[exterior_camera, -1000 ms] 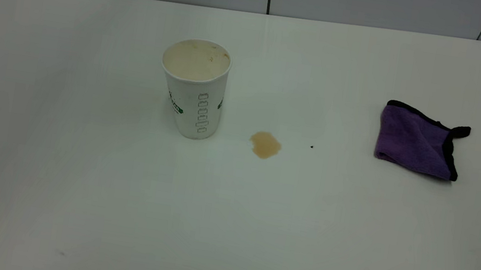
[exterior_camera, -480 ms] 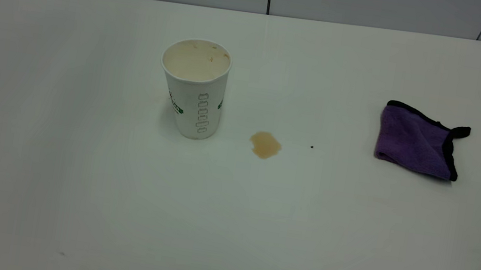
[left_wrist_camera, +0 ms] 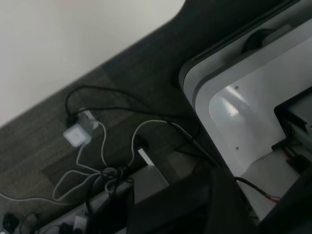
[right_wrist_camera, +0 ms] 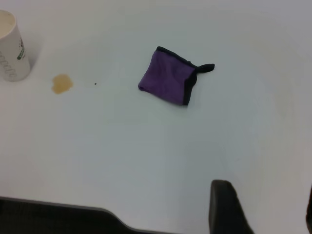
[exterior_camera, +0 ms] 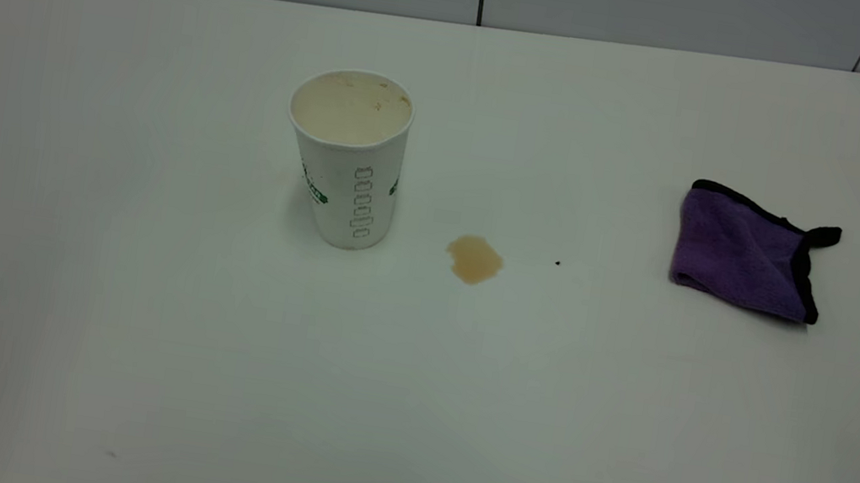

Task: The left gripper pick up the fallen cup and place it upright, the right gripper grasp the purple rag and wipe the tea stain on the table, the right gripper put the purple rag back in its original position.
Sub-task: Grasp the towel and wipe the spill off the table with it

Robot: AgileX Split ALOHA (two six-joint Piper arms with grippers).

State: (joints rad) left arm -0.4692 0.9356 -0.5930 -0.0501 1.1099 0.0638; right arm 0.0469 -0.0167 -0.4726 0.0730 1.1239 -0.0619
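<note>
The white paper cup stands upright left of the table's centre, its inside tea-stained. A small brown tea stain lies on the table just right of the cup's base. The purple rag, folded and edged in black, lies flat at the right. Neither gripper appears in the exterior view. My right gripper hovers open and holds nothing, over the near table edge, well short of the rag; the stain and cup are beyond it. My left gripper is pulled back off the table, showing only as a dark mass.
A tiny dark speck sits between stain and rag. The white table runs back to a grey panelled wall. The left wrist view shows carpet, loose cables with a white adapter, and a grey base plate.
</note>
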